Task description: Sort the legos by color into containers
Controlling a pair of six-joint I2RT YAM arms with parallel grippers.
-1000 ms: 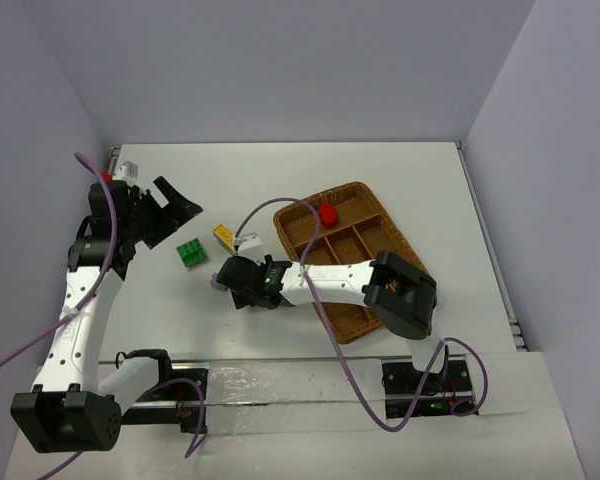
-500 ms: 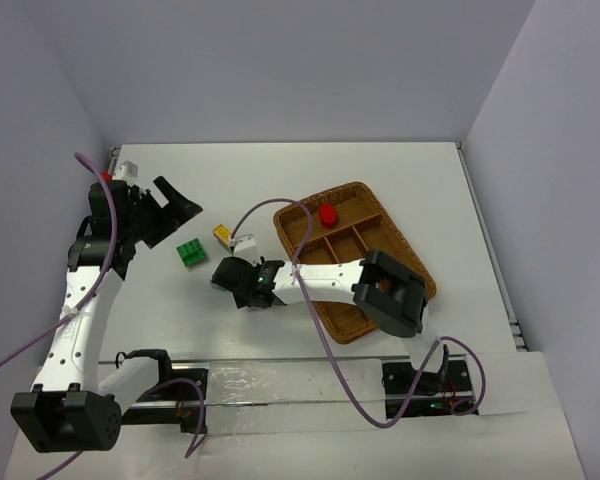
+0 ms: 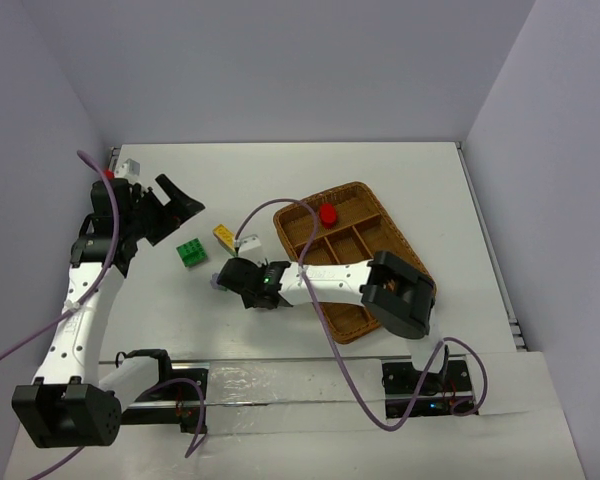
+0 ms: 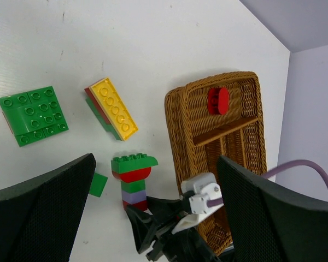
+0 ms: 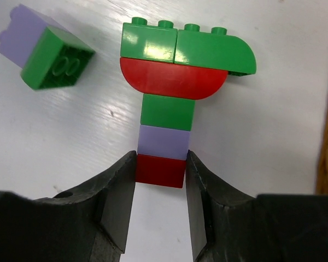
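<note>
A lego clump [image 5: 167,112] lies flat on the table: green top, red half-round, green, pale purple, and a red end brick [image 5: 159,170]. My right gripper [image 5: 160,164] is shut on that red end brick, both pads touching its sides. From above, this gripper [image 3: 225,280] sits left of the wicker tray [image 3: 345,190]. One red lego [image 3: 327,212] lies in the tray's crosswise section. A green plate [image 3: 191,253] and a yellow-topped stack [image 3: 223,235] lie on the table. My left gripper [image 3: 185,212] hovers open and empty above them, its fingers [image 4: 41,213] wide apart.
A loose green and pale purple brick [image 5: 46,57] lies just left of the clump's top. The tray's long slots [image 4: 238,158] run close behind my right wrist. Side walls close in the table at left and right.
My right jaws have closed in from a wider gap onto the clump's red end brick. The left arm has barely moved.
</note>
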